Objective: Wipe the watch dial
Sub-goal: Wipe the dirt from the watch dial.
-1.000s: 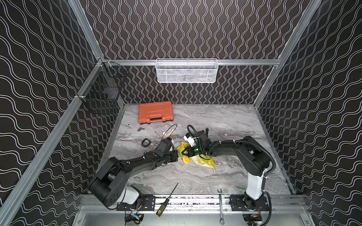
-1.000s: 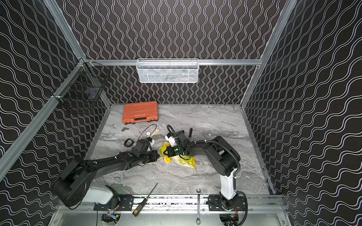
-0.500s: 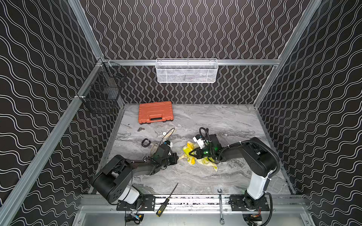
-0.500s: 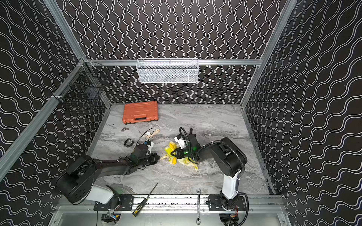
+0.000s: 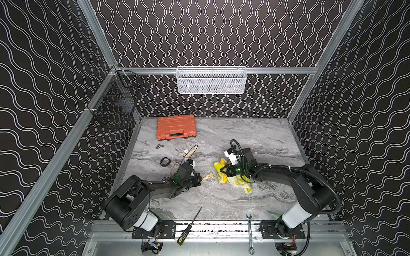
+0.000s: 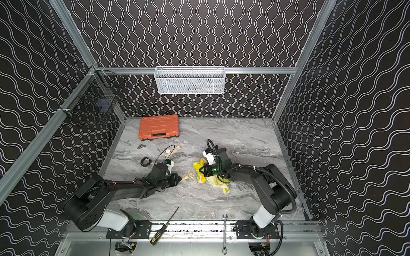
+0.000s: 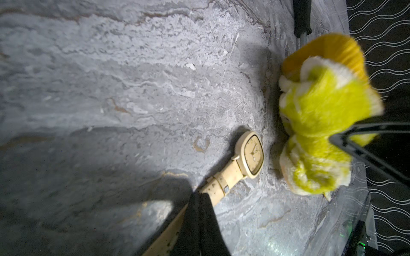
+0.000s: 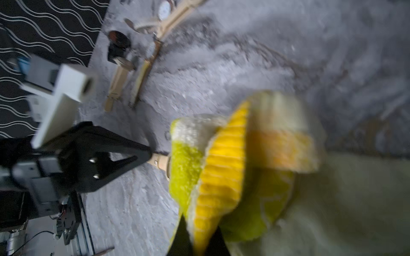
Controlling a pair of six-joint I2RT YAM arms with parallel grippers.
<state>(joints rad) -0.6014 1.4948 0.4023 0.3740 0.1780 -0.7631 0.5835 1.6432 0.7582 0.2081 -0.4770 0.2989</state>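
The beige watch lies on the marble table, its squarish dial face up and uncovered, seen in both top views. My left gripper is shut on the watch's strap, low over the table. My right gripper is shut on a bunched yellow cloth. The cloth sits just right of the dial, with a narrow gap between them.
An orange case lies at the back left. A second watch and a black band lie behind the left gripper. A screwdriver and a wrench rest on the front rail. A white basket and a black wire basket hang on the walls.
The right gripper has carried the cloth rightward off the watch, so the dial now shows. The left arm has sunk a little, still holding the strap.
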